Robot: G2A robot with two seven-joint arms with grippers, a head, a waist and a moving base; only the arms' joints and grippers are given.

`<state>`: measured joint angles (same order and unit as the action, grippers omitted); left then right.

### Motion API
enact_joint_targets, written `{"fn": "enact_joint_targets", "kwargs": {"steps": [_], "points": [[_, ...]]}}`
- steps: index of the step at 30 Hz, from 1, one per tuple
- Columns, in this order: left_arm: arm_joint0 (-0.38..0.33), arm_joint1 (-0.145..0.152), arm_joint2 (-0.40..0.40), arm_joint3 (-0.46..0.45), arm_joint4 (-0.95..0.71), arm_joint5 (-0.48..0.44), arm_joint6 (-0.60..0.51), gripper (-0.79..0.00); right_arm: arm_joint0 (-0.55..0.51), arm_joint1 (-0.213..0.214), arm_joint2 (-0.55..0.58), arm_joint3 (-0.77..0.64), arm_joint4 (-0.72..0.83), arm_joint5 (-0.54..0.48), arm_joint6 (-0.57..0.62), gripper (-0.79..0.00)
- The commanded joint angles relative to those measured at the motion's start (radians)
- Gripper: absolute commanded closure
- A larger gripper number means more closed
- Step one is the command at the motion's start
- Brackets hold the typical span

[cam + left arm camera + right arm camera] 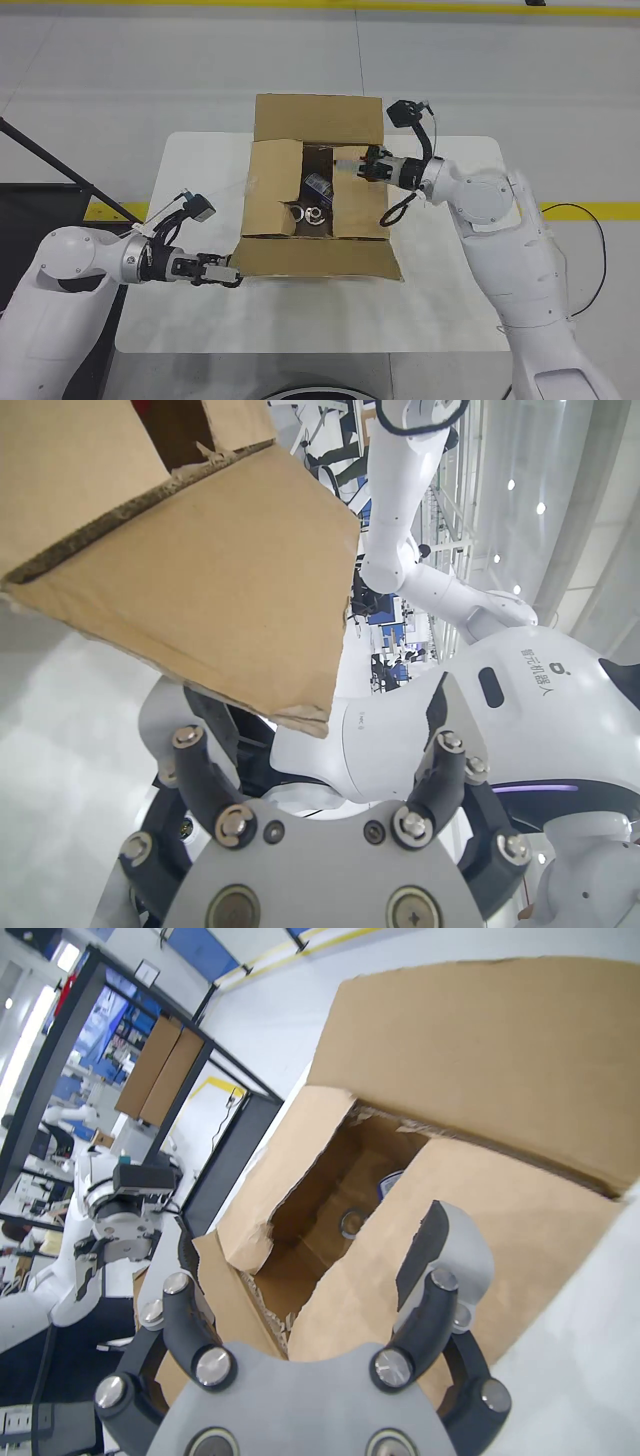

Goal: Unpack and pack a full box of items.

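Box (320, 118) open on table (450, 300).
Left gripper (232, 276) spread at front flap (320, 260) corner; right gripper (345, 166) spread over side flap (358, 205).

A white counter (200, 300) stands on a grey floor (120, 70). A yellow line (600, 211) runs across the floor beyond the counter's right edge, with a thin black cable (590, 260) looping near it. Beyond the left edge a black bar (50, 160) slants over a dark mat (30, 215). Farther off, a black metal frame (200, 1035) holds flat brown cartons (160, 1073).
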<state>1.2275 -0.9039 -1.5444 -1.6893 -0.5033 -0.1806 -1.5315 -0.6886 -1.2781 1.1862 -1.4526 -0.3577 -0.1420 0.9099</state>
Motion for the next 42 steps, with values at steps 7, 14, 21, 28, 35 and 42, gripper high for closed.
{"fn": "enact_joint_targets", "kwargs": {"steps": [7,14,21,28,35,42], "points": [[-0.007,0.004,0.006,-0.028,0.002,0.005,0.038,-0.785,0.084,-0.010,0.001,0.148,-0.006,0.063,-0.150,-0.785],[-0.038,0.005,0.020,-0.040,0.044,0.009,0.126,-0.785,0.118,-0.015,-0.017,0.190,-0.015,0.082,-0.163,-0.785],[-0.068,0.001,0.064,-0.045,0.071,0.000,0.197,-0.785,0.118,-0.015,-0.017,0.190,-0.015,0.082,-0.163,-0.785],[-0.101,-0.001,0.091,-0.036,0.071,-0.002,0.225,-0.785,0.177,-0.038,-0.043,0.366,0.025,0.136,-0.308,-0.785],[-0.135,-0.004,0.112,-0.019,0.073,0.016,0.282,-0.785,0.334,-0.092,-0.116,0.700,0.164,-0.008,-0.346,-0.785],[-0.162,-0.007,0.139,0.004,0.099,0.033,0.336,-0.785,0.436,-0.145,-0.180,0.923,0.225,-0.124,-0.317,-0.785]]}}
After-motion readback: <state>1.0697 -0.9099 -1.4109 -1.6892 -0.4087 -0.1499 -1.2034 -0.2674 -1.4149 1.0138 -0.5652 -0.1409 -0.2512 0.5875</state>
